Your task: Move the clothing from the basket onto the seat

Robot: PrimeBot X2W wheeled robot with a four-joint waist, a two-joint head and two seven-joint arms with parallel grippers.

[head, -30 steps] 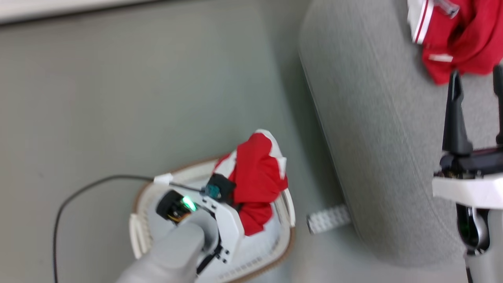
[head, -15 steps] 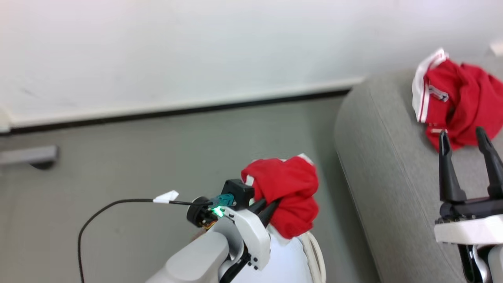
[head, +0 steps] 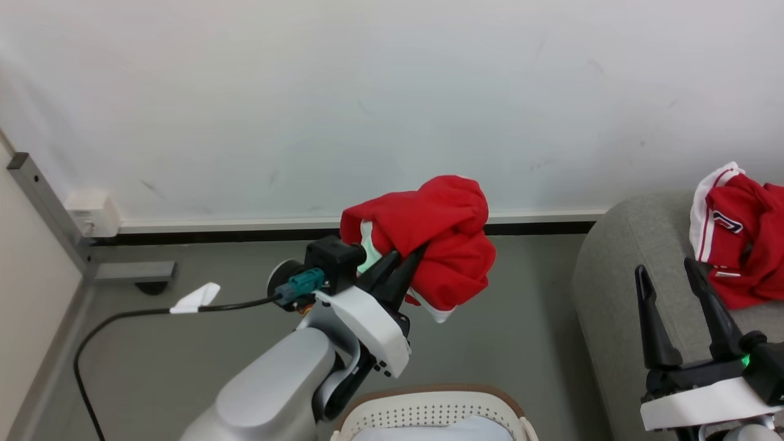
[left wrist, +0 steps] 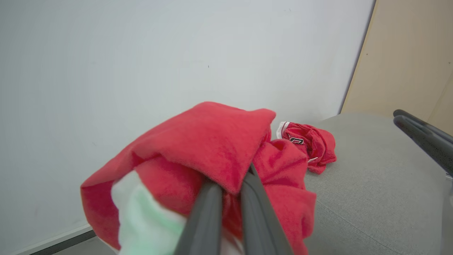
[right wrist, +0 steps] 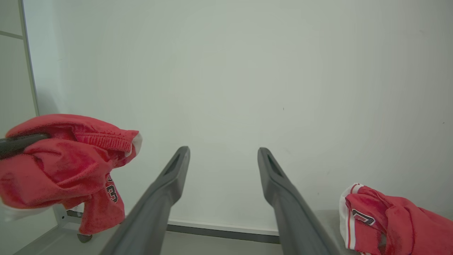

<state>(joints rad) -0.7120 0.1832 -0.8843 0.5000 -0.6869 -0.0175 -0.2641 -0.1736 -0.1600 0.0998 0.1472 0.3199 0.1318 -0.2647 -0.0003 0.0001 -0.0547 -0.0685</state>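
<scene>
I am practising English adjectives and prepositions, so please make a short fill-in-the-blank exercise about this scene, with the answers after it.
1. The left gripper is shut on a ____ garment.
2. The jaws of the right gripper stand ____, holding nothing.
3. A second garment lies on the seat, at the robot's ____ side.
Answers: red; open; right.

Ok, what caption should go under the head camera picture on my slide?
Left gripper holds a bunched red garment up, clear of the basket, near the grey seat.
</scene>
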